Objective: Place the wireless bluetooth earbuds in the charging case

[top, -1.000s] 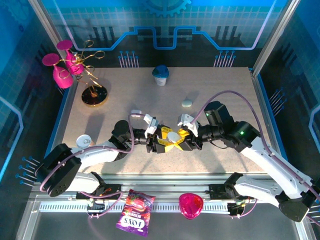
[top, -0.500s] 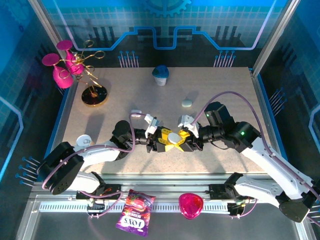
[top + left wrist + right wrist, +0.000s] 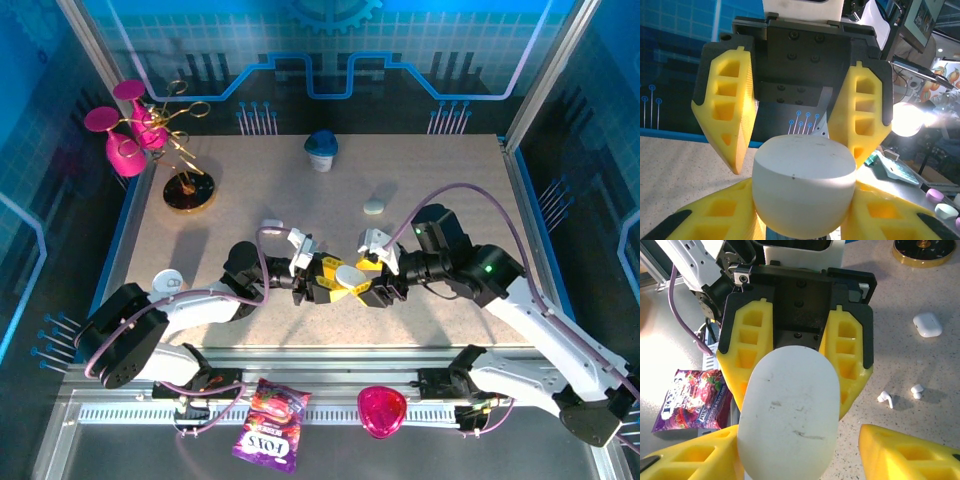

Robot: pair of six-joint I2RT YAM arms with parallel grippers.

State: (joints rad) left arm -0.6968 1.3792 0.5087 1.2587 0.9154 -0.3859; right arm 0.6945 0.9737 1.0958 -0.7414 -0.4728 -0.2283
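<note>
Two earbuds loose on the table, the charging case gripped where the two arms meet.

The earbuds (image 3: pixel 885 398) lie near each other but not touching on the speckled table (image 3: pixel 940 370), off to one side of the left gripper (image 3: pixel 330 281); a second white case (image 3: pixel 927 324) lies farther out on the same side. The charging case (image 3: pixel 349 272), a smooth white pebble, is pinched across its sides by the left gripper's yellow fingers. The right gripper (image 3: pixel 368 283) faces it nose to nose with its jaws spread, one finger standing clear of the case. Both arms reach inward high over the table, elbows bent, wrists meeting near its front middle.
</note>
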